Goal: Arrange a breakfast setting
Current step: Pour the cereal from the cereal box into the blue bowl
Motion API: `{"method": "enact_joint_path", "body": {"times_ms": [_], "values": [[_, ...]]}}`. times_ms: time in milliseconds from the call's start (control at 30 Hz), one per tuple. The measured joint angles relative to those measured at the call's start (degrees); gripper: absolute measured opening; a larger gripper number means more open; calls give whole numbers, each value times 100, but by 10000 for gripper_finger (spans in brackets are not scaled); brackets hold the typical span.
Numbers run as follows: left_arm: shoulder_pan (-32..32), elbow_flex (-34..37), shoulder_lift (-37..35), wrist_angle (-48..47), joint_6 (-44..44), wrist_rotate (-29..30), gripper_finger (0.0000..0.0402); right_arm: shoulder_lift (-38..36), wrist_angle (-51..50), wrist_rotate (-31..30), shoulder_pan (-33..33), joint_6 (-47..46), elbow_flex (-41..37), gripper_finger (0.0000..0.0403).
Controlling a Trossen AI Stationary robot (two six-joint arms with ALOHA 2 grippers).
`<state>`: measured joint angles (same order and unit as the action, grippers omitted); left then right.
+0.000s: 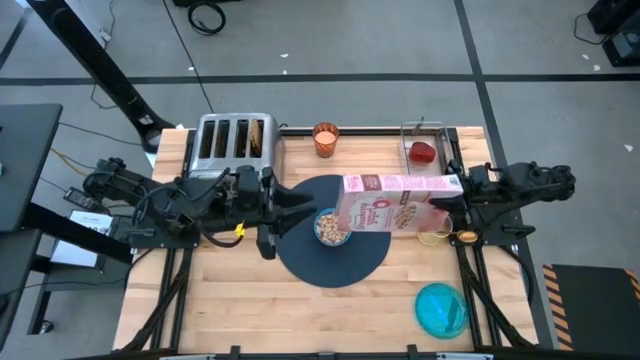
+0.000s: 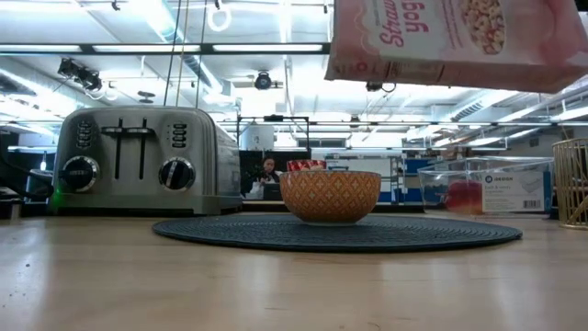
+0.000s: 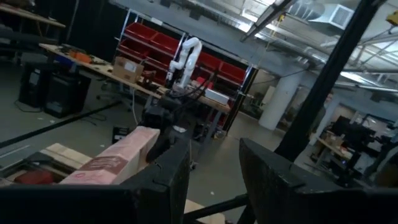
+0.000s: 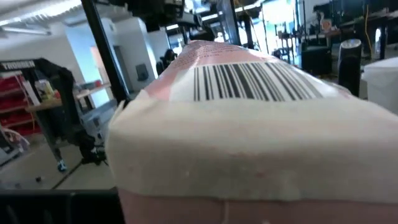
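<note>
Dark-blue round mat mid-table, cereal-filled bowl on it – orange cup behind, teal plate near front-right corner

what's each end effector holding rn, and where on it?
Right end effector grips the pink cereal box by its end, box lying sideways above the bowl. Left end effector stands open near the bowl, holding nothing.

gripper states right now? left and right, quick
Left gripper: open, holding nothing, beside the bowl.
Right gripper: shut on the cereal box, held tipped over the bowl.
</note>
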<state>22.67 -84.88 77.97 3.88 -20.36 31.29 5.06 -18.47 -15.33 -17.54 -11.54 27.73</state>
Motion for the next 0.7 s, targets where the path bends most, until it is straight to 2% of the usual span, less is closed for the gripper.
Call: {"method": "enact_joint_path", "body": {"times_ms": [200,533,700], "values": [[0,0,-2,150,45,109,144,-503,77,27,0,110,-249,162],[-35,0,79,831,383,227,144,-485,941,309,0,385,-249,162],[-45,0,94,843,476,306,144,-490,1028,171,2,424,-245,162]]}}
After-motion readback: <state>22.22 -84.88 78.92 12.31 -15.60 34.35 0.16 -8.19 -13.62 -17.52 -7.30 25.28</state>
